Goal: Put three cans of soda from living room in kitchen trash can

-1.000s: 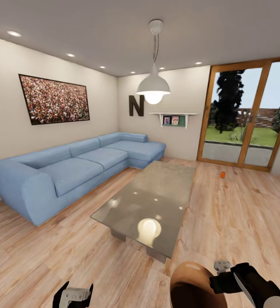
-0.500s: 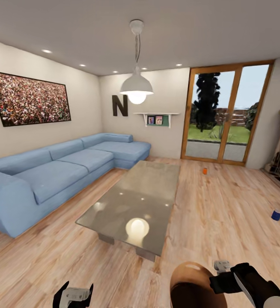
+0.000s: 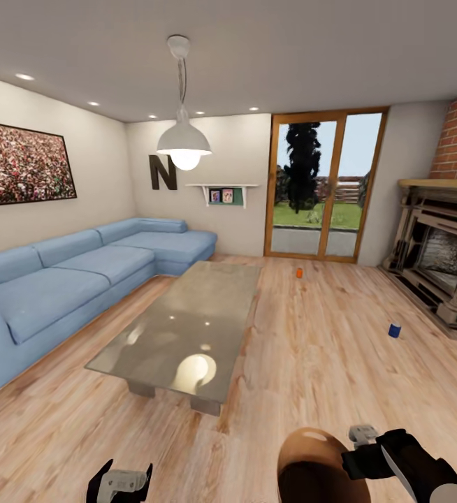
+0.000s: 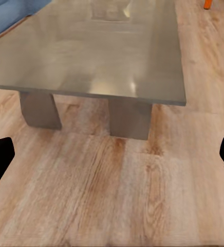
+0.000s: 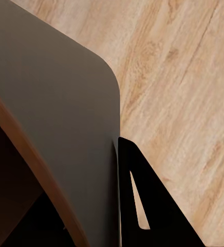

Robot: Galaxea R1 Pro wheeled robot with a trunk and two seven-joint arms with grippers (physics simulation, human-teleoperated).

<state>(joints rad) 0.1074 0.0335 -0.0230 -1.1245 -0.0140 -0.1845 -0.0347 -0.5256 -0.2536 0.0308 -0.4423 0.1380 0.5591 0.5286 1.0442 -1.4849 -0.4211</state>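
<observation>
A large dark letter "N" (image 3: 163, 172) hung on the far wall; no other writing was legible. An orange soda can (image 3: 299, 273) stood upright on the wood floor (image 3: 326, 363) near the glass doors (image 3: 324, 185). A blue soda can (image 3: 394, 330) stood upright by the brick fireplace (image 3: 441, 258). Both lay well ahead of the hands. The left hand (image 3: 120, 482) was released, fingers spread, facing the glass bench (image 3: 186, 318). The right hand (image 3: 363, 447) gripped the rim of a brown container (image 3: 312, 468); whether it was clenched could not be told.
</observation>
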